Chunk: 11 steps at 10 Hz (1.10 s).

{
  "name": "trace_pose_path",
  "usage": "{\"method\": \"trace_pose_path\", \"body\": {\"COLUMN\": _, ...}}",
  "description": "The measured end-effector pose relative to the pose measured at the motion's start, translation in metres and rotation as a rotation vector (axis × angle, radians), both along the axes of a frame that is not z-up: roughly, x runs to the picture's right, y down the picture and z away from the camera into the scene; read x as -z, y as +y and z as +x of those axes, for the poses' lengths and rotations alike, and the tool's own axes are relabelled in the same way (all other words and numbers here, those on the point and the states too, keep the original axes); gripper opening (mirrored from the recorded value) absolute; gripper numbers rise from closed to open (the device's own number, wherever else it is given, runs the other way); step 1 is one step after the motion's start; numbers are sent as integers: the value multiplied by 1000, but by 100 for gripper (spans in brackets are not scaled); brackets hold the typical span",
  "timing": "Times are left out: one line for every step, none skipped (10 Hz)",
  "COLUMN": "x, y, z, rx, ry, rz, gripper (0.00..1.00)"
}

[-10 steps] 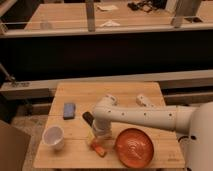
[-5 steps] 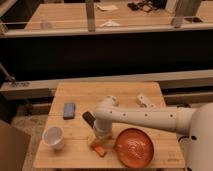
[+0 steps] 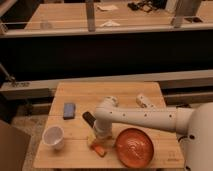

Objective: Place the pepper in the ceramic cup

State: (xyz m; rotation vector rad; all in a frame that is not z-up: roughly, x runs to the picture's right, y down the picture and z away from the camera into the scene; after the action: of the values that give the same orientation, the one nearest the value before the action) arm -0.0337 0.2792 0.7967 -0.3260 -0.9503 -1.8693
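Hovering low over the table (image 3: 75, 97), the gripper (image 3: 98, 139) hangs with jaws spread wide, gripping nothing, right above the pepper (image 3: 99, 148). That pepper lies flat just left of the orange bowl (image 3: 134, 147), long axis slanting down-right. Further left of the bowl, well apart, stands the ceramic cup (image 3: 53, 137).

Orange-red pepper (image 3: 98, 148), white ceramic cup (image 3: 53, 136)

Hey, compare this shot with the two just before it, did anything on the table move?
Nothing visibly changed. The gripper stays low over the pepper, open, between the ceramic cup and the orange bowl. The blue object stayed put too.
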Motion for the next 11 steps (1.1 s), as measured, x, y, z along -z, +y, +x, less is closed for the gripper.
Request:
{"method": "trace_pose_path", "body": {"x": -1, "y": 0, "z": 0, "rx": 1, "ry": -2, "rz": 2, "gripper": 80}}
{"method": "trace_pose_path", "body": {"x": -1, "y": 0, "z": 0, "rx": 1, "ry": -1, "rz": 2, "gripper": 78}}
{"method": "trace_pose_path", "body": {"x": -1, "y": 0, "z": 0, "rx": 2, "ry": -1, "rz": 2, "gripper": 70}}
{"method": "trace_pose_path", "body": {"x": -1, "y": -1, "z": 2, "rx": 2, "ry": 1, "rz": 5, "gripper": 59}}
{"method": "trace_pose_path", "body": {"x": 0, "y": -2, "z": 3, "rx": 0, "ry": 3, "rz": 5, "gripper": 54}}
{"method": "trace_pose_path", "body": {"x": 0, "y": -2, "z": 3, "rx": 0, "ry": 2, "rz": 4, "gripper": 52}}
{"method": "trace_pose_path", "body": {"x": 1, "y": -3, "z": 3, "rx": -1, "ry": 2, "rz": 3, "gripper": 54}}
{"method": "trace_pose_path", "body": {"x": 2, "y": -3, "z": 2, "rx": -6, "ry": -2, "rz": 0, "gripper": 53}}
{"method": "trace_pose_path", "body": {"x": 3, "y": -4, "z": 0, "rx": -1, "ry": -4, "rz": 4, "gripper": 46}}
{"method": "trace_pose_path", "body": {"x": 3, "y": -4, "z": 3, "rx": 6, "ry": 0, "rz": 2, "gripper": 33}}
{"method": "trace_pose_path", "body": {"x": 4, "y": -5, "z": 3, "rx": 7, "ry": 0, "rz": 6, "gripper": 26}}
